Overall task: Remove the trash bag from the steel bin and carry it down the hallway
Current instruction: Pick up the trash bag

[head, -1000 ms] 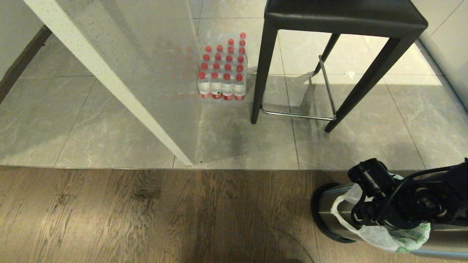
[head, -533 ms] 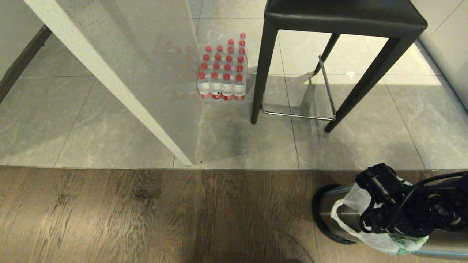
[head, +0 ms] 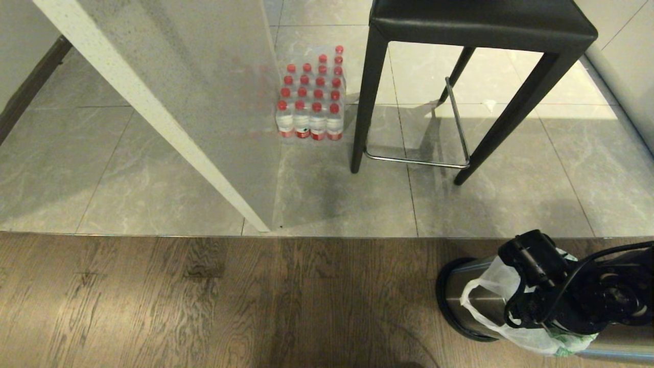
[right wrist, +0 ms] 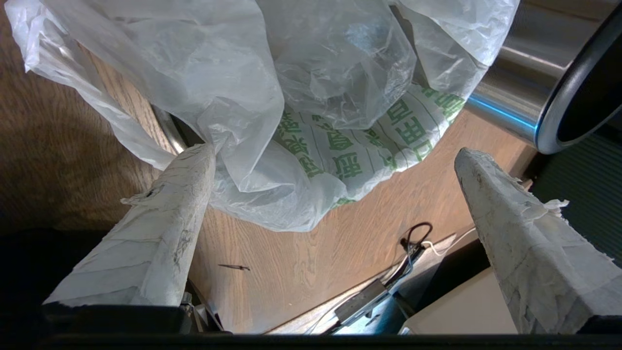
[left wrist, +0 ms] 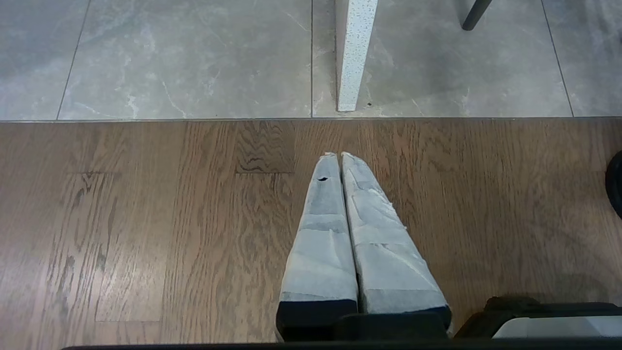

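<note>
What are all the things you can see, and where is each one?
Trash bag: one, see-through white with green print, draped over the bin's side.
Steel bin: one, silver with black rim, on the wood floor, lower right.
Water bottles: one pack, clear with red caps, on the tiles beside the stool.
Stool: one, black with a metal footrest, on the tiles.
Counter panel: one, grey with a pale speckled edge, left of the bottles.
Right gripper: one, pale wrapped fingers, open, at the bag.
Left gripper: one, pale wrapped fingers, shut, above the wood floor.
</note>
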Controlling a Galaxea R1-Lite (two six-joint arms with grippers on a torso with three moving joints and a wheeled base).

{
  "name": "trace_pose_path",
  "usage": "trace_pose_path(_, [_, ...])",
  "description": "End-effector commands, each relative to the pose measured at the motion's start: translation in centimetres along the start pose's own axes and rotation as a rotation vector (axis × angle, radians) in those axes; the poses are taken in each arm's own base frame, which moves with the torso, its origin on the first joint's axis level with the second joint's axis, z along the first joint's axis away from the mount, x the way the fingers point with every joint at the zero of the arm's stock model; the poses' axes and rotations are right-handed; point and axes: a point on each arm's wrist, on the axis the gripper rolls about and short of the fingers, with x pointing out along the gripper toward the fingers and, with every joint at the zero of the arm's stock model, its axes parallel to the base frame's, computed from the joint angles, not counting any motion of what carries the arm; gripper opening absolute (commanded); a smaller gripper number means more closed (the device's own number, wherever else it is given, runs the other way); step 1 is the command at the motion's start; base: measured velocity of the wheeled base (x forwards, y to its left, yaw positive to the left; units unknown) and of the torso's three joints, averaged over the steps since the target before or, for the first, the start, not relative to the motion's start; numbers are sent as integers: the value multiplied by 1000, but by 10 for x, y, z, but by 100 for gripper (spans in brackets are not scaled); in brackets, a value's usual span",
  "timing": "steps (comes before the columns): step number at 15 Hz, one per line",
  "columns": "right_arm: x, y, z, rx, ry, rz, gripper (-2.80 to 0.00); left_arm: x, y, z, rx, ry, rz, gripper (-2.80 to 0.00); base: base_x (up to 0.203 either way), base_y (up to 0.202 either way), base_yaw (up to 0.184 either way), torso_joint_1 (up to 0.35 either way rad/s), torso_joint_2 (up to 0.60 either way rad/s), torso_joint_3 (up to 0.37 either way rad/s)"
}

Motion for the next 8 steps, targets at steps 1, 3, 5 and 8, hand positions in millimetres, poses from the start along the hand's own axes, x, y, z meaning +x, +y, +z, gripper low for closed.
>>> trace_pose_path(1, [1, 1, 3, 9, -5, 2, 0, 0, 0, 0, -1, 0, 0, -280, 0, 0, 0, 0, 0, 0])
trace_pose_path(3, [2, 2, 3, 8, 0, 3, 0, 0, 0, 0, -1, 0, 0, -280, 0, 0, 0, 0, 0, 0])
trace_pose_path(5, [5, 2, 3, 9, 9, -3, 0, 0, 0, 0, -1, 0, 0, -280, 0, 0, 0, 0, 0, 0])
trace_pose_path(8, [10, 1, 3, 13, 25, -8, 0, 0, 0, 0, -1, 0, 0, -280, 0, 0, 0, 0, 0, 0])
